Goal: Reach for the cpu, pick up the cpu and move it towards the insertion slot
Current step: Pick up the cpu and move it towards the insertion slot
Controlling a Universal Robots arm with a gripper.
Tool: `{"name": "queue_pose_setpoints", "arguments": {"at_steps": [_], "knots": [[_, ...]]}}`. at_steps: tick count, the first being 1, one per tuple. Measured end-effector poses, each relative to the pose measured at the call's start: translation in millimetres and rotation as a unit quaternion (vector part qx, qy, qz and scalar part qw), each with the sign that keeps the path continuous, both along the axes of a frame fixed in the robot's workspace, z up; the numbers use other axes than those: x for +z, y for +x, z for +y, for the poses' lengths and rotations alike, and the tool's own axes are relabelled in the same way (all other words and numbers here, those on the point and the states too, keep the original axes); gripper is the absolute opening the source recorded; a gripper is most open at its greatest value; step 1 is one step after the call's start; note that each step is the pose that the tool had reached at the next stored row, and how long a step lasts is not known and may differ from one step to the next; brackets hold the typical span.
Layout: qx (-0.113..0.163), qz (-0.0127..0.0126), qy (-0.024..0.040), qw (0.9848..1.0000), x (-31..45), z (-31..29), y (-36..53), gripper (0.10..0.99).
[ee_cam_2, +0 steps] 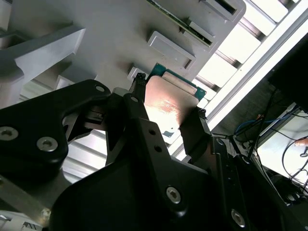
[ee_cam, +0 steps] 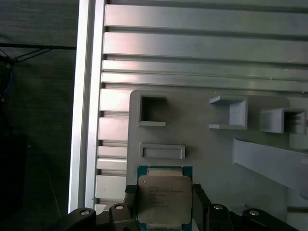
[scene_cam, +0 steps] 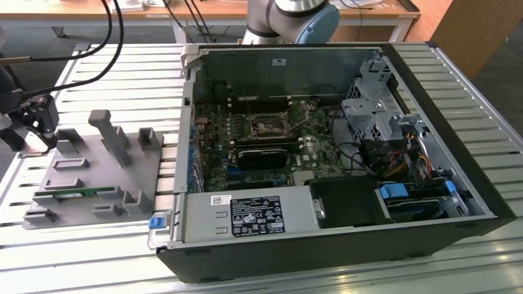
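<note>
The cpu (ee_cam: 164, 195), a flat square chip with a silver top and a green rim, sits between my gripper's (ee_cam: 164, 204) two black fingers (ee_cam: 131, 199), which close against its opposite edges. In the second wrist view the cpu (ee_cam_2: 169, 98) shows the same way inside the gripper (ee_cam_2: 168, 107), just over the grey tray (ee_cam_2: 110, 33). The chip is lifted off the tray. In the exterior view the gripper (scene_cam: 37, 142) hangs at the tray's (scene_cam: 86, 177) far corner on the exterior view's left. The insertion slot (scene_cam: 268, 126) lies in the green board inside the open computer case.
The open computer case (scene_cam: 327, 165) stands on the exterior view's right, with its metal wall (scene_cam: 190, 122) between tray and board. A green memory stick (scene_cam: 70, 194) lies on the tray, which has raised grey posts (scene_cam: 110, 135). Black cables (scene_cam: 98, 43) hang above the slatted table.
</note>
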State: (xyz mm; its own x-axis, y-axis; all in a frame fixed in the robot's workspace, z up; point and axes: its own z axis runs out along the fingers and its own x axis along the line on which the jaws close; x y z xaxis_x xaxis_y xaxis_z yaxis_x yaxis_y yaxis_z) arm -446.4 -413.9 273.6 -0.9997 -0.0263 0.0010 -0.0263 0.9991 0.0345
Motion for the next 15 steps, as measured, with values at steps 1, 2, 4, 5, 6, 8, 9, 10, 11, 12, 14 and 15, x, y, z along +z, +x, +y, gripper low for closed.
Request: {"name": "queue_pose_setpoints", "arguments": {"at_steps": [1,2,4,5,6,8,9,10,11,12,14,15], "knots": [[0.000,0.0000,0.0000,1.0000,0.2,0.0,0.0,0.537],[0.000,0.0000,0.0000,1.0000,0.5,0.0,0.0,0.537],[0.000,0.0000,0.0000,1.0000,1.0,0.0,0.0,0.537],[0.000,0.0000,0.0000,1.0000,1.2,0.0,0.0,0.537],[0.000,0.0000,0.0000,1.0000,1.5,0.0,0.0,0.537],[0.000,0.0000,0.0000,1.0000,2.2,0.0,0.0,0.537],[0.000,0.0000,0.0000,1.0000,2.5,0.0,0.0,0.537],[0.000,0.0000,-0.0001,1.0000,3.0,0.0,0.0,0.537],[0.000,0.0001,-0.0001,1.0000,3.5,0.0,0.0,0.537],[0.000,0.0001,-0.0002,1.0000,4.2,0.0,0.0,0.537],[0.000,0.0000,-0.0004,1.0000,6.4,0.1,0.0,0.537],[0.000,0.0000,-0.0006,1.0000,8.1,0.1,0.0,0.537]]}}
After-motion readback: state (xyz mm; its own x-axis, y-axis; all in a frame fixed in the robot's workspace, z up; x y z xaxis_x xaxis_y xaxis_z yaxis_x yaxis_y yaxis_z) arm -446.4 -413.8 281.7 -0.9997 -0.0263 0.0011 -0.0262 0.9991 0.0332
